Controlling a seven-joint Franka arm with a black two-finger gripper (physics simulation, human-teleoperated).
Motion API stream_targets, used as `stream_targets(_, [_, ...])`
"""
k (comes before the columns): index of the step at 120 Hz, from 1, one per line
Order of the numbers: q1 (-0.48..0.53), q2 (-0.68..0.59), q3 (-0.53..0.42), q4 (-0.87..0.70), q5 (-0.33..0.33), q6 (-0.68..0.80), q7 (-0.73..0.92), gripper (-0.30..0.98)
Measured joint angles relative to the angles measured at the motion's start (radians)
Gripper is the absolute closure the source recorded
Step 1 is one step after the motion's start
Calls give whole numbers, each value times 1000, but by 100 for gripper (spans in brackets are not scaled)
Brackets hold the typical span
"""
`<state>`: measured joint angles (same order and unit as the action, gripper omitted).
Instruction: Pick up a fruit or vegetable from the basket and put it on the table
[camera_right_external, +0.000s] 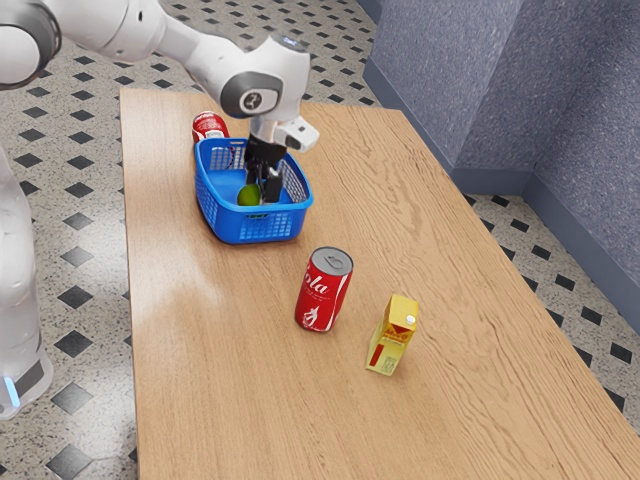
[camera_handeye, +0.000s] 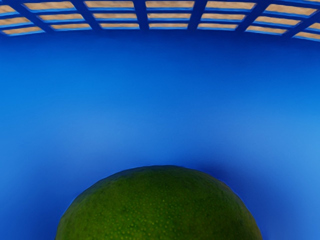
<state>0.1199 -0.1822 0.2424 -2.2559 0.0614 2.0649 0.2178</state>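
Beneath everything, a wooden desk (camera_right_external: 180, 330), wide enough to receive a fruit. Above, a white arm (camera_right_external: 200, 50), wrist turned down, probably to reach in over the rim. Next, a blue basket (camera_right_external: 262, 228), upright, with raised sides calling for a lift well up before any sideways move. Inside, the end effector (camera_right_external: 262, 193), lowered as if for a grasp from above; open or gripping, impossible to tell. Outside, an upright red can (camera_right_external: 322, 290), another red can (camera_right_external: 207, 126) just beside the basket, and an upright yellow carton (camera_right_external: 393, 338), none needing handling. Smallest, a green lime (camera_right_external: 248, 196), within the basket, right by the end effector, likely the intended pick.
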Motion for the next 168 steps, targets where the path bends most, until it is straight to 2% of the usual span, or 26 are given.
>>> stream_targets(92, [0, 21, 5, -26, 0, 59, 8, 0])
stream_targets(117, [0, 20, 6, -27, 6, 59, 3, 35])
stream_targets(128, [0, 15, 6, -27, 15, 60, -5, 45])
stream_targets(153, [0, -37, 3, -5, 30, 34, -21, 54])
stream_targets(168, [-1, -79, -9, 99, 33, -30, -27, 54])
